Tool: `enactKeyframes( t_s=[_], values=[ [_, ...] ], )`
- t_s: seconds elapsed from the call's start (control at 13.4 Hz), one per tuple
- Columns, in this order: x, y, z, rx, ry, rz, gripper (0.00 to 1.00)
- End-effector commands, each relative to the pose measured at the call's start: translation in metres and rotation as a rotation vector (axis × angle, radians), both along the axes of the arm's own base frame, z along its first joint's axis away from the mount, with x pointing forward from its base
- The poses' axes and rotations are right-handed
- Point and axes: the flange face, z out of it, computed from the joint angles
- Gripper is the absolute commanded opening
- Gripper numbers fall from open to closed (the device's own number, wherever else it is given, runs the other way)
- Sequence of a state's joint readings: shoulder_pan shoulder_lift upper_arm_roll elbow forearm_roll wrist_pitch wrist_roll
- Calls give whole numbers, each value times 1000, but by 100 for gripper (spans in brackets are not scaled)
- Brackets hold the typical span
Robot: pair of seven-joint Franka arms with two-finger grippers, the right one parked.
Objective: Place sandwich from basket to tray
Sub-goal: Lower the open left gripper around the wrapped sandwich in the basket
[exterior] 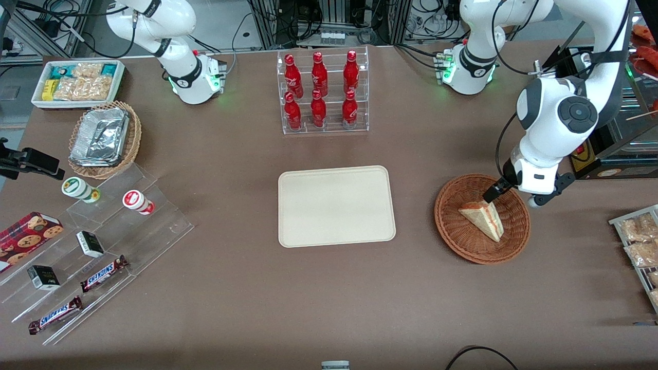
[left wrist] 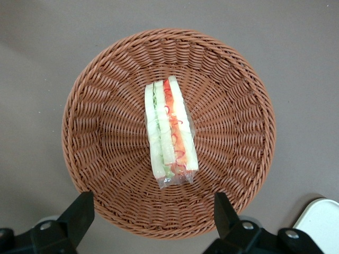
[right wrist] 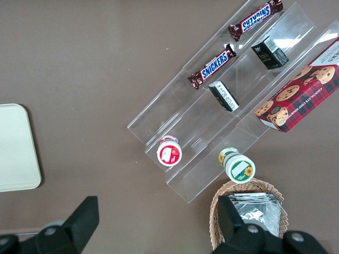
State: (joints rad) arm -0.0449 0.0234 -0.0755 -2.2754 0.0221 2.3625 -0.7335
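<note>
Reddish-brown wicker, that's the basket [exterior: 482,218] sitting on the brown worktop [exterior: 329,298] toward the working arm's end, and the sandwich [exterior: 481,219] lies right inside it, a pale triangular wedge in clear wrap. From the left wrist camera the cut edge faces up: white bread, green layers, a red streak down one side, the sandwich [left wrist: 170,132] resting across the middle of the basket [left wrist: 106,100].

And there's the gripper [exterior: 492,192], poised above the basket's rim that is farther from the front camera, well above the sandwich's thick end and not touching it. Its fingers [left wrist: 79,211] are spread wide, one to either side of the wedge as the wrist camera looks down, nothing between them but air. So it's released, holding nothing.

The cream-beige tray [exterior: 336,205] lies flat in the middle of the worktop, well apart from the basket. A clear rack of red bottles [exterior: 323,92] stands farther from the front camera than the tray. Over toward the parked arm's end, a lighter basket with foil trays [exterior: 103,139], a white bin of snacks [exterior: 77,82], and clear stepped shelves [exterior: 103,246] carrying Snickers bars [exterior: 103,274].
</note>
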Motion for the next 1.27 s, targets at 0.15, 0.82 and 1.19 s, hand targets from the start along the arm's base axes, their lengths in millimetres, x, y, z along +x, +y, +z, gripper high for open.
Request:
enactKeyframes(
  t_s=[0.15,0.82,1.19],
  values=[
    [0,-1,-17,2,-18,16,100],
    [8,-2,-46,-7,-22,27,100],
    [12,0,-68,-14,-29,43,100]
  ],
)
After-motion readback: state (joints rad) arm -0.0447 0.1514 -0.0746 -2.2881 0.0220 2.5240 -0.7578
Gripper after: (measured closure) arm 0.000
